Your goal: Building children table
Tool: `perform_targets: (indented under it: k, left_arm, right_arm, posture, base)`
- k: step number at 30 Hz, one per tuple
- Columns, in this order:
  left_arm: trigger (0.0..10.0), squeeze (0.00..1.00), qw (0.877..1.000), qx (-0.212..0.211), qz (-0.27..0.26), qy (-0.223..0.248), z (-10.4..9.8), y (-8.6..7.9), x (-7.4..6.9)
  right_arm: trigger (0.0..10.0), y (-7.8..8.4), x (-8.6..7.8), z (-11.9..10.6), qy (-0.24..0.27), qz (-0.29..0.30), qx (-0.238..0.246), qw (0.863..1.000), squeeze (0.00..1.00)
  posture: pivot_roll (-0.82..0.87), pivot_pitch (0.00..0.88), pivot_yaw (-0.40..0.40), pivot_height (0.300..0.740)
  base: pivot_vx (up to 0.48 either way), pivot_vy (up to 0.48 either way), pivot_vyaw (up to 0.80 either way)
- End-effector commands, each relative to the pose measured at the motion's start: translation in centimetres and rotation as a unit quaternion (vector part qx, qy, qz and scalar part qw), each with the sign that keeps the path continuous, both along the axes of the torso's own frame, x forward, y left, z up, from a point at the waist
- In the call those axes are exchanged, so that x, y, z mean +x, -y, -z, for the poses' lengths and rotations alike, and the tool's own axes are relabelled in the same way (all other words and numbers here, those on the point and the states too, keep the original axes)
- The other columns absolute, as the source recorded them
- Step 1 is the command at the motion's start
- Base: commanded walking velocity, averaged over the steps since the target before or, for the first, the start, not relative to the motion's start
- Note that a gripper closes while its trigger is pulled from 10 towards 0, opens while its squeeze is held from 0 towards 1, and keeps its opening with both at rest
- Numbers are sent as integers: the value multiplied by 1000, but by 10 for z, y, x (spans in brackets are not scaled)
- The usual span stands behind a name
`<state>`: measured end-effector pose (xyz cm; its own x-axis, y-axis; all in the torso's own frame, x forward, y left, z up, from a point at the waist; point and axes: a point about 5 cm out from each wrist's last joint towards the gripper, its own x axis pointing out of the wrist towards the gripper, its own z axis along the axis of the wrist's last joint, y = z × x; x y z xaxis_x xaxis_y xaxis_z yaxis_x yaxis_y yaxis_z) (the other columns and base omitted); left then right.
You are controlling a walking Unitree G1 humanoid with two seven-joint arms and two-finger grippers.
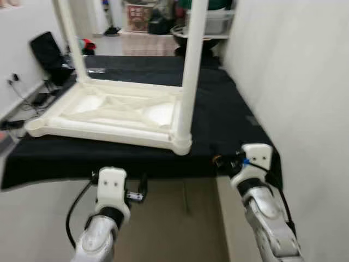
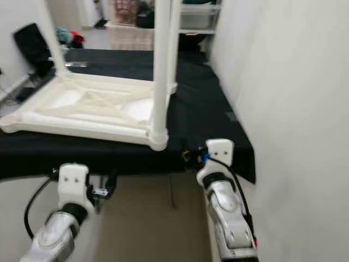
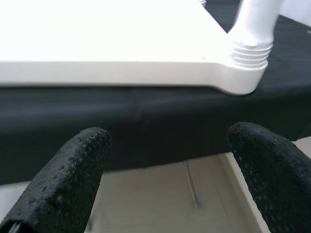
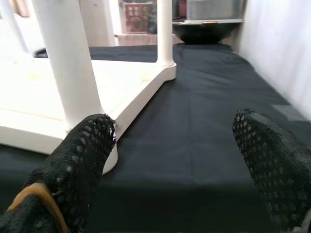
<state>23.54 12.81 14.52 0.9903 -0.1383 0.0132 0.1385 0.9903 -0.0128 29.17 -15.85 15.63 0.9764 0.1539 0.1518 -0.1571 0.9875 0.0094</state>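
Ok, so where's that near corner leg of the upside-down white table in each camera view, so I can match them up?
Left eye view: the near leg rises right of centre, socket at the table's nearest corner.
Right eye view: the leg stands just left of centre.
Left wrist view: its ribbed base sits beyond the open left gripper.
Right wrist view: thick post beside the open right gripper.
Shared landmark: the black cloth under the table.

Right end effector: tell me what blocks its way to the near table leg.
Nothing visible does. The right end effector is open over bare black cloth, and the near table leg stands upright just ahead, screwed into the upturned white tabletop.
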Motion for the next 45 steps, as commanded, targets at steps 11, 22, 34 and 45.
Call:
perform_targets:
  k: [11,22,34,45]
  left_arm:
    - [10000,0,976,79,-175,98,-54,-63,12]
    - [10000,0,962,112,-226,106,-57,-73,6]
    - [10000,0,962,112,-224,112,-61,-73,9]
    - [10000,0,964,118,-205,121,-62,-67,13]
  right_arm:
    - [10000,18,17,-31,39,16,6,999,0]
    - [10000,31,19,-42,56,25,-32,998,0]
    - [10000,38,25,-50,67,53,-29,996,0]
    - [10000,49,26,-45,54,95,-53,993,0]
  posture:
    - [72,141,-86,740]
    - [70,107,-96,740]
    - [70,75,-88,740]
    - [74,65,-90,740]
  base:
    - [0,0,0]
    - [0,0,0]
    - [0,0,0]
    - [235,0,0]
